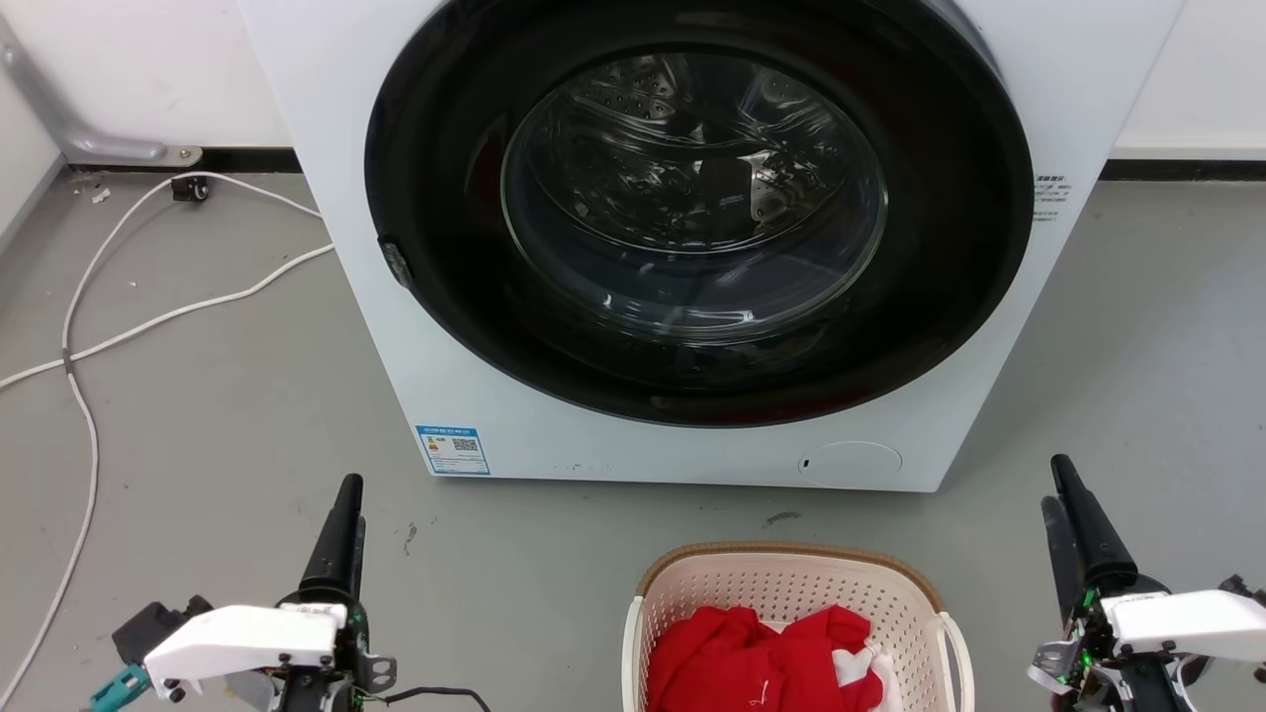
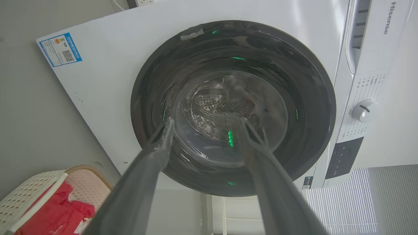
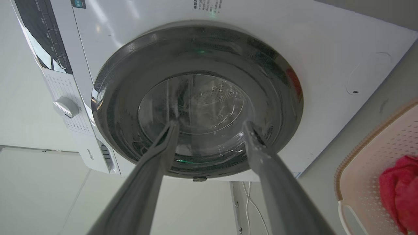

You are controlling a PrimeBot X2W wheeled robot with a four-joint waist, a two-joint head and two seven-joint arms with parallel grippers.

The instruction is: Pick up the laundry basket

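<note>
Both spread, empty: left fingers (image 2: 147, 169), right fingers (image 3: 153, 163); laundry basket (image 1: 771, 588) untouched.

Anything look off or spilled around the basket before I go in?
Nothing spilled or damaged. The laundry basket sits upright before the washing machine, red clothes inside. Only oddity: a loose white cable snakes across the floor at left, clear of it.

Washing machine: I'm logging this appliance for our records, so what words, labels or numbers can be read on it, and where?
"Hisense": on the top strip of the washing machine, past the dial.
Blue sticker, lower front corner: QR code and print, too small to read.
Grey print beside the door: too blurred to read.
Markings around the dial: too small to read.
</note>
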